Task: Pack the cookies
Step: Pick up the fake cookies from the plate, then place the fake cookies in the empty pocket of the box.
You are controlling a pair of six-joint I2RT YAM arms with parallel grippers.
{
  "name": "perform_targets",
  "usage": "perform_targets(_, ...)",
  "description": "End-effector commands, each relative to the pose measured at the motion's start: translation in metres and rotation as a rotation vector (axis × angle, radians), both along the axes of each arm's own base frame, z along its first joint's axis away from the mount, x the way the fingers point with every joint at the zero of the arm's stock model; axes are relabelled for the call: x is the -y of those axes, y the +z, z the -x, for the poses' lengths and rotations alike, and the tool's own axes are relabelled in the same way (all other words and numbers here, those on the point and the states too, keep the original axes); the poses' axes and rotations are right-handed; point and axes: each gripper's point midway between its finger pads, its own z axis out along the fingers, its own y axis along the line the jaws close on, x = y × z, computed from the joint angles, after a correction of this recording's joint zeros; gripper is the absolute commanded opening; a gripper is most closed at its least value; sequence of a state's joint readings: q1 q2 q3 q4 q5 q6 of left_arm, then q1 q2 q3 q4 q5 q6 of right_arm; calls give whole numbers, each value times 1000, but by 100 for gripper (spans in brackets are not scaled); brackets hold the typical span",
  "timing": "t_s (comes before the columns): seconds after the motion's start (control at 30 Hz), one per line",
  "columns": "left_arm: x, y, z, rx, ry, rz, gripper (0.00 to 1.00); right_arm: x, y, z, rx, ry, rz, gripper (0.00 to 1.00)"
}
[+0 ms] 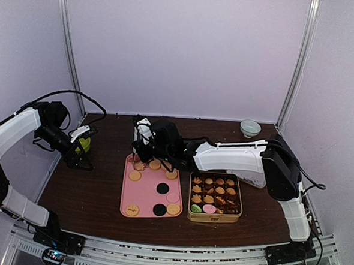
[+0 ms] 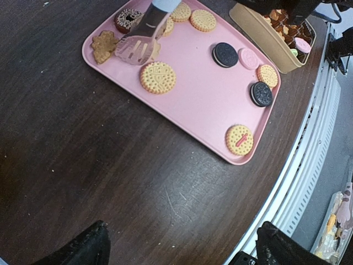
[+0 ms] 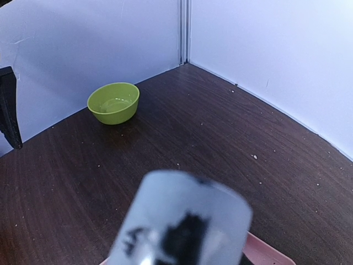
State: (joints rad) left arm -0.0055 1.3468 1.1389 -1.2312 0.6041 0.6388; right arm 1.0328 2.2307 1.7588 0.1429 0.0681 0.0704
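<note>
Small round and flower-shaped biscuits, the cookies (image 2: 158, 77), lay in two places. A dozen or so sat loose on a flat pink plastic tray (image 2: 204, 105) in the middle of the dark wooden surface (image 2: 83, 182). Many more were packed in rows inside a rectangular gold tin (image 1: 214, 217) just right of the tray.

The right arm (image 1: 229, 157) reached across to the tray's far end. The right jaws pinched a pair of slotted metal tongs (image 2: 137, 48), whose tips hung low over the tan cookies there; whether they touched one could not be told. The left jaws were spread wide with nothing between them, off to the left near a lime-green bowl (image 3: 113, 102).

The cookies looked light, stiff and brittle, likely to crumble or snap under a hard squeeze. The tongs would best take one gently across its edges, as the smooth tray could let it slide.
</note>
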Motion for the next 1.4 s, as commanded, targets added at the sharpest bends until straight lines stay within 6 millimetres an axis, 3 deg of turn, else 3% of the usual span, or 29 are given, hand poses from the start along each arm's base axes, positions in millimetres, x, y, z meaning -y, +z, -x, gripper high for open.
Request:
perform_targets(0.0,1,8,-3,27,-5,20,95,21,85,8,98,-10,-93,18)
perform_targets(0.1,1,9,-4,28,-5,21,95,45,113,21,129,-14,-103,18)
perform_targets(0.27,3,13,-5,31,-5,35,94,108,124,54,114,-32,-83,17)
perform_targets(0.57,5,11,-9,28,2,53,94,244,84,125,-55,-131,-10,18)
perform_targets(0.7,7,13,-11,31,2,66,94,288,74,147,-112,-193,-35,20)
perform_targets(0.97,8,16,-13,29,2,77,94,327,52,170,-187,-237,-20,20)
perform_targets(1.27,9,15,-11,22,0,78,94,339,39,177,-212,-239,56,23)
perform_targets(1.37,8,15,-11,22,0,78,94,341,38,177,-212,-242,62,28)
